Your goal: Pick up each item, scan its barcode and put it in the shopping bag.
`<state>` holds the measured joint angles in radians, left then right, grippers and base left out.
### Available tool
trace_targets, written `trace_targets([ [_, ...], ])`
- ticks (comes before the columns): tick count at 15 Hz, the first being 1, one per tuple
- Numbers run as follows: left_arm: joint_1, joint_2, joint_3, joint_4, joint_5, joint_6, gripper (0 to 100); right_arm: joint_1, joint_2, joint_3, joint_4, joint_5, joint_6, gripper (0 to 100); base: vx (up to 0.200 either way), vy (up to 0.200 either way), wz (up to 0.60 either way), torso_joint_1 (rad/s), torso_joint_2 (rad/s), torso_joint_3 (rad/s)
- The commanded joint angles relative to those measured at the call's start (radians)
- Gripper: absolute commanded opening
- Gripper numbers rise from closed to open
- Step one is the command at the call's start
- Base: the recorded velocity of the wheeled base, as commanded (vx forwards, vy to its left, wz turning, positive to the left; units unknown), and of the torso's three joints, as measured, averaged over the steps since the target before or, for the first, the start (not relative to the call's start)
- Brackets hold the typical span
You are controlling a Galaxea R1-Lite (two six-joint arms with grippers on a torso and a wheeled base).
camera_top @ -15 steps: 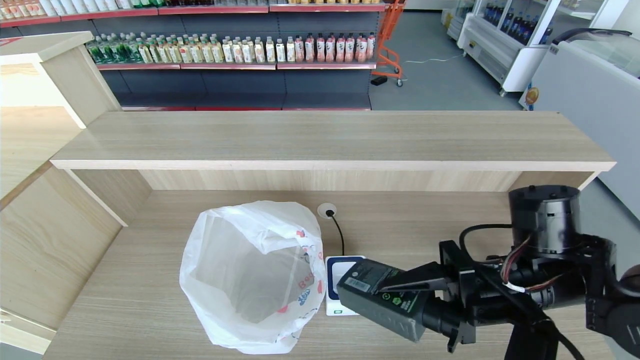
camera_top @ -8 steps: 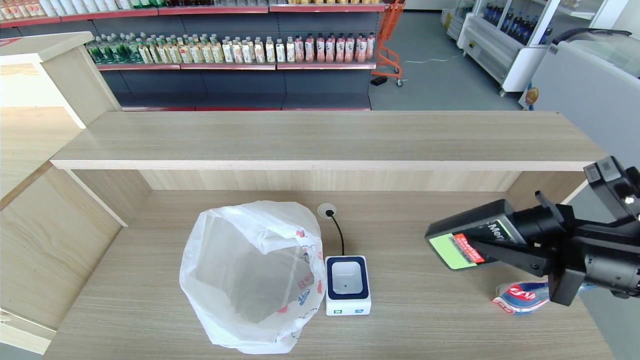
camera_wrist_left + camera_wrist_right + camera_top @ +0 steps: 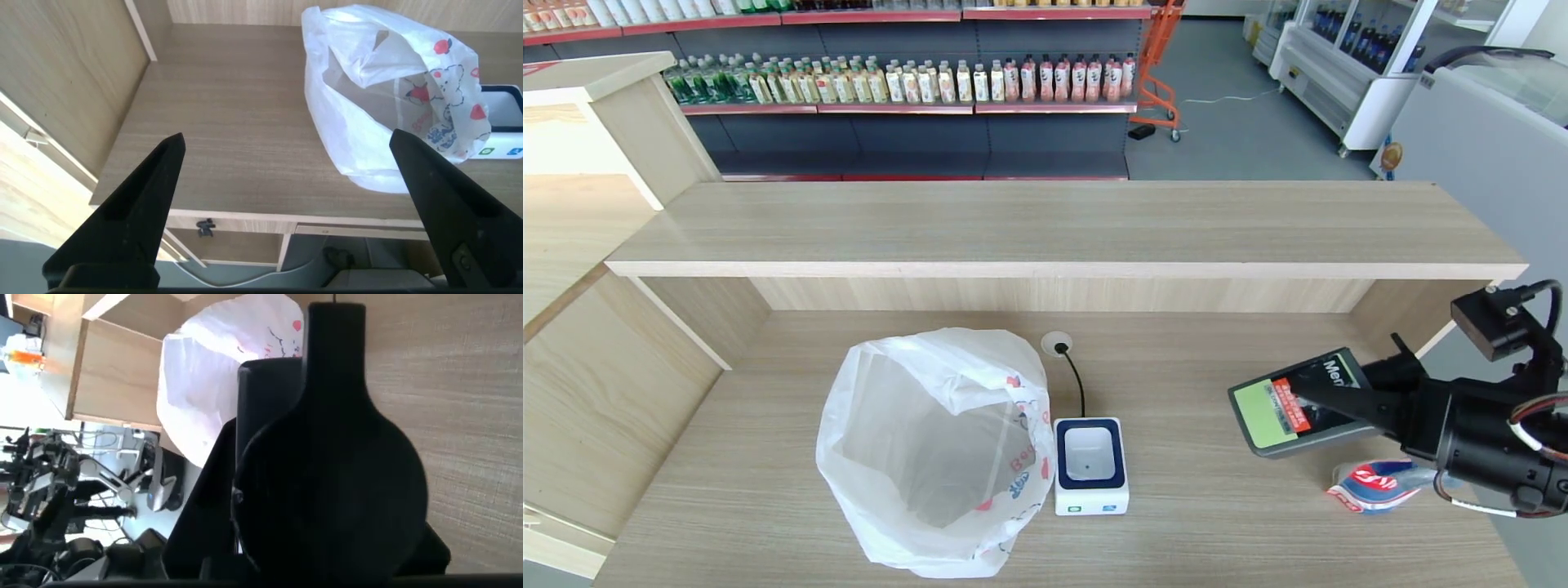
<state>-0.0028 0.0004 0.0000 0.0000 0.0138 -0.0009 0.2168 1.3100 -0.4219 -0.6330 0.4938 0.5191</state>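
Wooden shop counter point(image 3: 1217, 523), drink shelves point(image 3: 907, 106) behind. At right centre the dark box point(image 3: 1262, 412) hangs clamped in the right gripper point(image 3: 1331, 402), long axis near level, green end facing left toward the scanner point(image 3: 1091, 465). Earlier it was over the scanner. The left gripper point(image 3: 286, 212) gapes, facing the bag point(image 3: 384, 90).

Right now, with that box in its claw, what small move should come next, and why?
Probably swing the right claw left, bringing the box over the scanner: the box hangs well to the scanner's right, and the bag beside it looks empty.
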Motion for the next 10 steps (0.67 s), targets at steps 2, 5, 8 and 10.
trace_targets([
  [2, 0.000, 0.000, 0.000, 0.000, 0.000, -0.004, 100, 0.006, 0.035, 0.012, -0.001, 0.000, 0.004, 0, 0.000, 0.000, 0.00, 0.000, 0.00, 0.000],
  [5, 0.000, 0.000, 0.000, -0.002, 0.003, -0.024, 100, 0.006, 0.031, 0.020, -0.001, 0.000, 0.018, 0, 0.000, 0.133, 0.00, 0.002, 0.00, 0.003],
  [8, 0.001, 0.000, 0.000, 0.000, 0.002, -0.013, 100, 0.006, 0.049, 0.046, 0.001, -0.006, 0.005, 0, 0.000, 0.067, 0.00, -0.004, 0.00, 0.002],
  [10, 0.000, 0.000, 0.000, 0.000, 0.002, -0.011, 100, 0.006, 0.114, 0.061, 0.001, -0.020, -0.087, 0, 0.000, 0.000, 0.00, 0.000, 0.00, 0.000],
])
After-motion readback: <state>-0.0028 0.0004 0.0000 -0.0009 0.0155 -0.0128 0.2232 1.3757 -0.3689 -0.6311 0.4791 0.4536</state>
